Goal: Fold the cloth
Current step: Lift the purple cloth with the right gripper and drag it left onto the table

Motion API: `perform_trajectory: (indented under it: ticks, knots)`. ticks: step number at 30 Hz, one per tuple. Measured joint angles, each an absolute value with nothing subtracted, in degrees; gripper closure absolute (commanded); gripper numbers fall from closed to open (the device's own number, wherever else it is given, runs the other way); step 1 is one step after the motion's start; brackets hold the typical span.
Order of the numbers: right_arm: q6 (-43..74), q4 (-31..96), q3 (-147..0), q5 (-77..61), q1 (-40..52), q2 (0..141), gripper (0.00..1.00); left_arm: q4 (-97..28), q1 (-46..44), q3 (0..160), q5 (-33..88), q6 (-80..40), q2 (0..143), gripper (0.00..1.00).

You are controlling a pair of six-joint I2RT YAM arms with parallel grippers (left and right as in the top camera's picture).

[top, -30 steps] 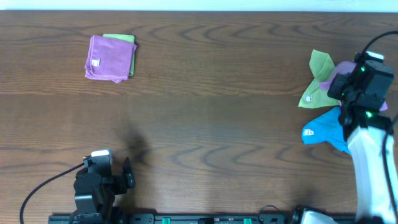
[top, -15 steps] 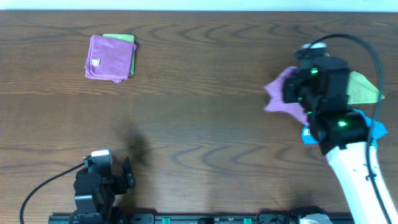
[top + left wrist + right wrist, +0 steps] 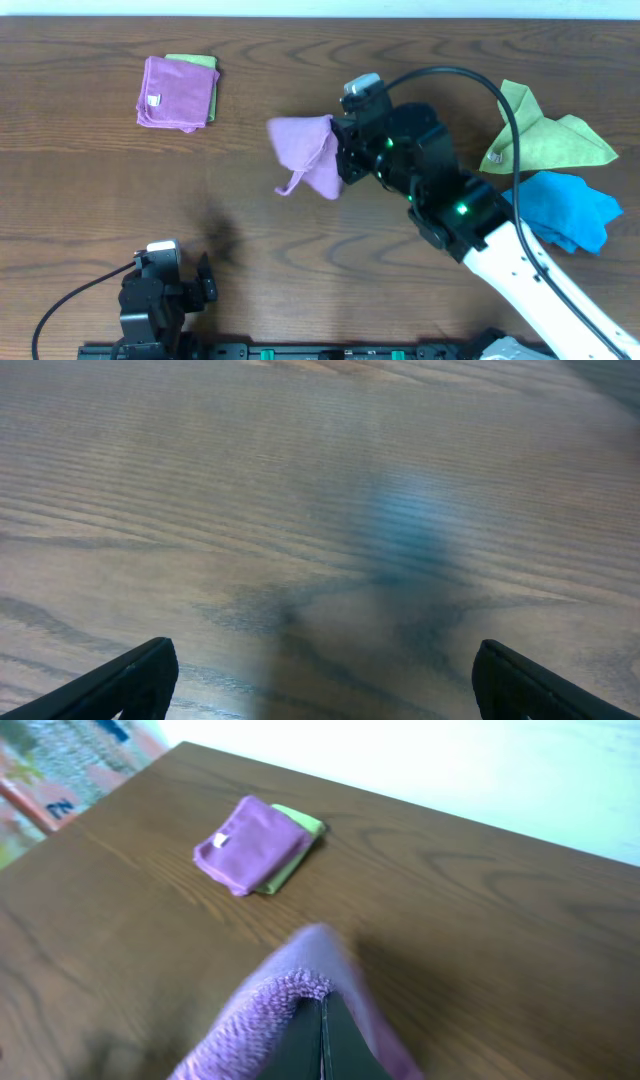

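The right arm (image 3: pixel 470 215) has swung in from the 3 o'clock edge toward the middle of the wooden table (image 3: pixel 300 250). It brings a purple cloth (image 3: pixel 308 152) with it and leaves the green cloth (image 3: pixel 545 140) and blue cloth (image 3: pixel 562 205) behind at 3 o'clock. A folded purple-and-green stack (image 3: pixel 178 92) sits at 10 o'clock. The purple cloth is crumpled near the centre, a touch toward 12. To my eye no folding has begun, as the cloth still needs laying flat. The right gripper (image 3: pixel 343 160) is pinched tight on its bunched edge. The left gripper (image 3: pixel 325 675) is at 7 o'clock, spread wide and empty.
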State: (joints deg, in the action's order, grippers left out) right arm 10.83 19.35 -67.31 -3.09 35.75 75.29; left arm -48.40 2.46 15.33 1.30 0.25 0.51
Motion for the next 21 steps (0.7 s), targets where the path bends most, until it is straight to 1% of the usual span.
perform_trajectory:
  ticks: [2, 7, 8, 9, 10, 11, 12, 13, 14, 16, 21]
  knots:
    - [11.6, 20.7, -67.6, -2.9, 33.9, 76.8, 0.99, -48.4, 2.5, 15.3, 1.3, 0.3, 0.5, 0.05]
    - [12.4, 23.3, -67.6, 1.2, 24.6, 82.2, 0.99, -48.4, 2.5, 15.3, 1.3, 0.3, 0.5, 0.05]
    - [12.5, 23.3, -67.6, 2.6, 22.7, 83.2, 0.95, -48.4, 2.5, 15.3, 1.3, 0.3, 0.5, 0.05]
    - [12.8, 23.1, -67.6, 4.4, 20.1, 84.4, 0.73, -48.4, 2.5, 15.3, 1.3, 0.3, 0.5, 0.05]
    - [13.2, 22.9, -67.6, 5.8, 18.5, 85.2, 0.6, -48.4, 2.5, 15.4, 1.3, 0.3, 0.5, 0.05]
    - [13.1, 22.6, -67.6, 7.2, 16.7, 86.0, 0.57, -48.4, 2.5, 15.3, 1.3, 0.3, 0.5, 0.05]
    - [13.2, 22.5, -67.6, 9.1, 13.8, 86.9, 0.51, -48.4, 2.5, 15.3, 1.3, 0.3, 0.5, 0.05]
    - [13.1, 22.5, -67.6, 10.0, 12.1, 87.4, 0.43, -48.4, 2.5, 15.3, 1.3, 0.3, 0.5, 0.05]
    - [13.4, 22.7, -67.6, 10.7, 10.8, 87.7, 0.39, -48.4, 2.5, 15.3, 1.3, 0.3, 0.5, 0.05]
    - [13.3, 23.1, -67.6, 11.8, 8.7, 87.9, 0.37, -48.4, 2.5, 15.3, 1.3, 0.3, 0.5, 0.05]
    - [13.2, 23.2, -67.6, 10.5, 8.1, 87.1, 0.38, -48.4, 2.5, 15.3, 1.3, 0.3, 0.5, 0.05]
